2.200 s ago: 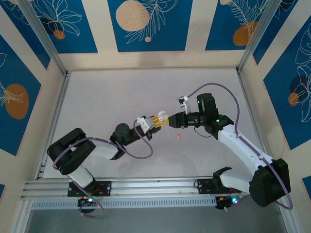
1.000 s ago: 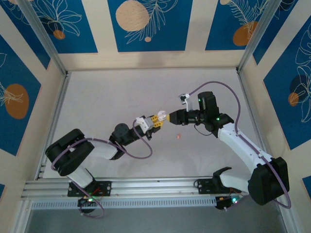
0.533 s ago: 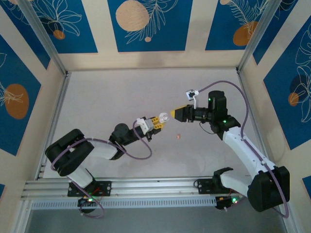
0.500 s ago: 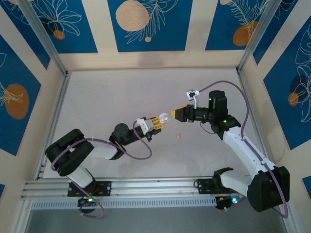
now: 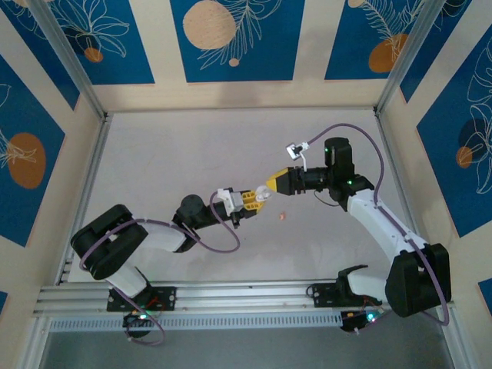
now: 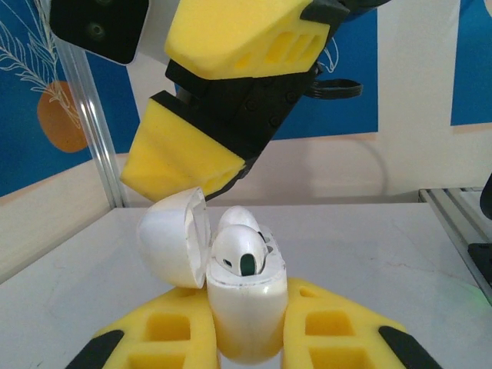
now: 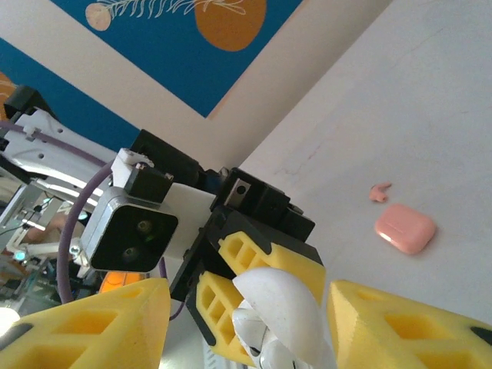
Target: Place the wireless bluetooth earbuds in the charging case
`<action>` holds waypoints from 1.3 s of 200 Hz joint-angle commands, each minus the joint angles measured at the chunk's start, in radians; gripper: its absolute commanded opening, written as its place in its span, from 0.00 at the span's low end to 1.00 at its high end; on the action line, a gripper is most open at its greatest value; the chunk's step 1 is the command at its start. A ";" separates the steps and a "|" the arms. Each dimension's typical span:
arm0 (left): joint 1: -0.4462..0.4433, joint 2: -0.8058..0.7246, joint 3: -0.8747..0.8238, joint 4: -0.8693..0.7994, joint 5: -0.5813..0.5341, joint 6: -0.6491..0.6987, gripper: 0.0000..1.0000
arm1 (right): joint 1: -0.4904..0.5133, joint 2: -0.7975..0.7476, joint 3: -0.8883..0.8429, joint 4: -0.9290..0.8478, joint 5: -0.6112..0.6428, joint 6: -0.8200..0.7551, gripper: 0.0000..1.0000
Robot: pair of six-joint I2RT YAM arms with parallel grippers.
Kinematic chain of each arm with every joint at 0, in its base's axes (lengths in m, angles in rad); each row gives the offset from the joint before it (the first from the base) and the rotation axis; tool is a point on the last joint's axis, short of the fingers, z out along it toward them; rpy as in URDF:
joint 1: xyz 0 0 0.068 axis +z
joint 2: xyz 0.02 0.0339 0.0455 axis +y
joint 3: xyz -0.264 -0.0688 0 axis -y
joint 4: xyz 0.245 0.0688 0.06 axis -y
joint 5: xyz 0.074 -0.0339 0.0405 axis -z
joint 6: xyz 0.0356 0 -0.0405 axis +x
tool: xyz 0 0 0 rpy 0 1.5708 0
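Charging case (image 6: 244,315), white, stands upright above the tabletop (image 7: 430,115), gripped at its base by the left gripper (image 6: 246,342), jaws narrow. Its lid (image 6: 175,238) is hinged open, and white earbuds (image 6: 240,250) sit in the wells. The right gripper (image 7: 246,323) hovers just above the lid, jaws part-open, holding nothing. A closed pink case (image 7: 405,228) lies on the tabletop, with a pink fragment (image 7: 378,191) just beside it.
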State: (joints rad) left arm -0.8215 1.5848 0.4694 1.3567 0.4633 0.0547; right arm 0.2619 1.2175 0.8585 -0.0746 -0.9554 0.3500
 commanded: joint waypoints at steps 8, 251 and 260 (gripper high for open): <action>-0.011 -0.022 0.028 0.050 0.041 -0.018 0.13 | 0.011 0.026 0.032 -0.044 -0.057 -0.038 0.57; -0.009 -0.030 0.033 0.049 0.072 -0.021 0.14 | -0.019 -0.256 -0.061 -0.170 0.085 -0.601 0.55; -0.009 -0.030 0.034 0.050 0.084 -0.025 0.14 | -0.017 -0.277 -0.078 -0.168 0.083 -0.704 0.55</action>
State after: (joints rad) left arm -0.8234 1.5845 0.4801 1.3689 0.4816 0.0509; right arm 0.2428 0.9989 0.8219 -0.1883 -0.9112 -0.0242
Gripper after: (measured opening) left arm 0.165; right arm 0.546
